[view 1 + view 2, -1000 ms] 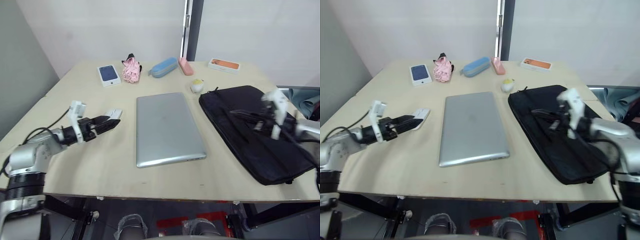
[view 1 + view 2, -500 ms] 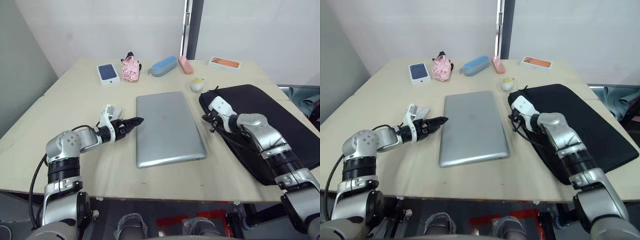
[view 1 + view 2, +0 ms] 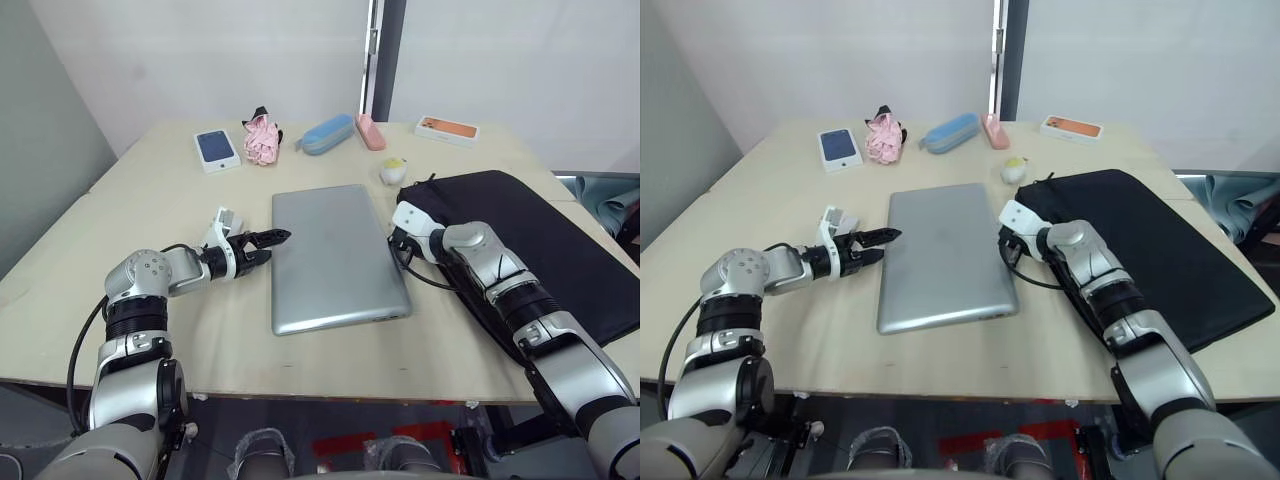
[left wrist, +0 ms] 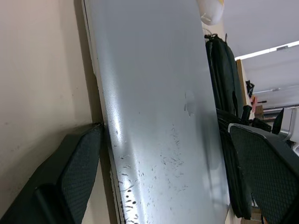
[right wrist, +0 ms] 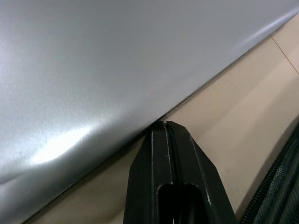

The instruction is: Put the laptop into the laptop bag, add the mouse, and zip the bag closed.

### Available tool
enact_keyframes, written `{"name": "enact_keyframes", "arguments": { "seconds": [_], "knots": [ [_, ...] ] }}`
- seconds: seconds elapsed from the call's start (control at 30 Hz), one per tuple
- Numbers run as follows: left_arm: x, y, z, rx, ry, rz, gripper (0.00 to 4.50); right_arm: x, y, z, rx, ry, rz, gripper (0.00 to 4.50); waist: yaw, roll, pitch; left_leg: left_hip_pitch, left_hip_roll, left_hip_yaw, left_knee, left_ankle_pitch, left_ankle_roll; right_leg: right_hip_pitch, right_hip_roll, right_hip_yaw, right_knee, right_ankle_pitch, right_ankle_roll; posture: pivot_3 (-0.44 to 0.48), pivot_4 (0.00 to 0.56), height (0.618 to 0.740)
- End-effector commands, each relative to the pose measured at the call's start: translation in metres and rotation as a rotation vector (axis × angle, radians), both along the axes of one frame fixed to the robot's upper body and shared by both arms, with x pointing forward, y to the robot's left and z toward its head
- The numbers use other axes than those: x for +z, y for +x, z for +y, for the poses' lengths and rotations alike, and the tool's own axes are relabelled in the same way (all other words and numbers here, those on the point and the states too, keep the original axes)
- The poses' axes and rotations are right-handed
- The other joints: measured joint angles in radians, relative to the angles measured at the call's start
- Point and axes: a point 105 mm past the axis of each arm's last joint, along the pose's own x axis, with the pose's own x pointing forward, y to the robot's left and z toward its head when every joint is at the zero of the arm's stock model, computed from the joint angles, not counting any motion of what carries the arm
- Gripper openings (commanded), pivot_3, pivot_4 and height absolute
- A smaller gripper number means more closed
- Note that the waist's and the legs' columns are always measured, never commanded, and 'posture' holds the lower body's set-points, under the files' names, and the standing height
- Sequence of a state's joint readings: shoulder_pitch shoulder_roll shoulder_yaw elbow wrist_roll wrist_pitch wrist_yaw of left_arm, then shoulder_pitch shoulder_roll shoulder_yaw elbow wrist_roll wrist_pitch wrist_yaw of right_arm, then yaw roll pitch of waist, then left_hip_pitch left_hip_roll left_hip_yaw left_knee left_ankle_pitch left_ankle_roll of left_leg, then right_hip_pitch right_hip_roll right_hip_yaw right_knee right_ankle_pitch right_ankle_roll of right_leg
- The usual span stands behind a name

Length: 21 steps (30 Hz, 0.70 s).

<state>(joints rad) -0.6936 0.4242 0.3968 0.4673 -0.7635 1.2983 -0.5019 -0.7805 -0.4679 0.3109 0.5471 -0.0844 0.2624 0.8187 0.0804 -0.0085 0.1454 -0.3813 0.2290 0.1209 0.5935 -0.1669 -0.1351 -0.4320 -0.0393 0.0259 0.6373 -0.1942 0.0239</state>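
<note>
Laptop [image 3: 335, 255], a slim silver-grey metal slab with rounded corners, lies flat and closed in the middle of the pale wooden desk [image 3: 200, 320]. The left claw [image 3: 268, 244] sits at its left long edge with its 2 black fingers apart, 1 low against the rim and 1 above the lid. The right claw [image 3: 1008, 247] has its 2 fingers pressed together, the tip wedged at the seam where the right edge meets the desk.

Just right of that claw lies the large black fabric laptop bag [image 3: 530, 250], flat; whether its zipper is open cannot be told. A small white flat object [image 3: 226, 219], possibly the mouse, is beside the left wrist.

Risks, as I judge them: the smooth lid may slide away from the closed tip instead of lifting, or slip from a thin 1-edge pinch. If the bag mouth lies shut, the laptop could push the bag toward the desk edge.

A white plush duck [image 3: 394, 171] sits at the bag's far left corner and could snag. Behind are a blue phone box [image 3: 216, 149], pink bundle [image 3: 263, 140], blue pouch [image 3: 328, 134], pink case [image 3: 371, 131] and orange box [image 3: 448, 129], the pouch and pink case almost touching.
</note>
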Motion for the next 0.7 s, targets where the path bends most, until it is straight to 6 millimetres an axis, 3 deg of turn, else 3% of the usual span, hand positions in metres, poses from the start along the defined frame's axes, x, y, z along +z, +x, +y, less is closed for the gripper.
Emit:
{"name": "enact_keyframes", "arguments": {
  "seconds": [0.03,0.33,0.63,0.7],
  "knots": [
    [-0.032,-0.023,-0.019,-0.114,0.009,0.137,4.50,-0.003,-0.003,0.018,0.059,0.017,0.012,0.04,-0.007,0.001,-0.002,0.000,0.000,0.000,0.000,0.000,0.000,0.000,0.000,0.000,-0.001,0.000,0.000,0.000,0.150,0.740],
    [-0.018,-0.031,-0.035,-0.165,-0.087,0.104,4.50,-0.001,-0.015,0.029,0.112,0.086,0.051,0.04,-0.013,0.001,-0.005,-0.001,0.000,0.000,-0.005,0.000,0.000,0.002,0.000,0.000,-0.008,0.000,0.000,0.000,0.150,0.740],
    [-0.005,-0.028,-0.035,-0.166,-0.114,0.085,4.50,-0.001,-0.016,0.031,0.117,0.082,0.053,0.04,-0.015,0.002,-0.005,-0.001,0.000,0.000,-0.010,0.000,0.000,0.002,0.000,-0.001,-0.013,0.000,0.000,0.000,0.150,0.740],
    [-0.002,-0.026,-0.034,-0.163,-0.113,0.078,3.96,-0.001,-0.014,0.027,0.107,0.072,0.050,0.00,-0.016,0.002,-0.005,-0.001,0.000,0.000,-0.010,0.000,0.000,0.002,0.000,-0.001,-0.013,0.000,0.000,0.000,0.150,0.740]
  ]
}}
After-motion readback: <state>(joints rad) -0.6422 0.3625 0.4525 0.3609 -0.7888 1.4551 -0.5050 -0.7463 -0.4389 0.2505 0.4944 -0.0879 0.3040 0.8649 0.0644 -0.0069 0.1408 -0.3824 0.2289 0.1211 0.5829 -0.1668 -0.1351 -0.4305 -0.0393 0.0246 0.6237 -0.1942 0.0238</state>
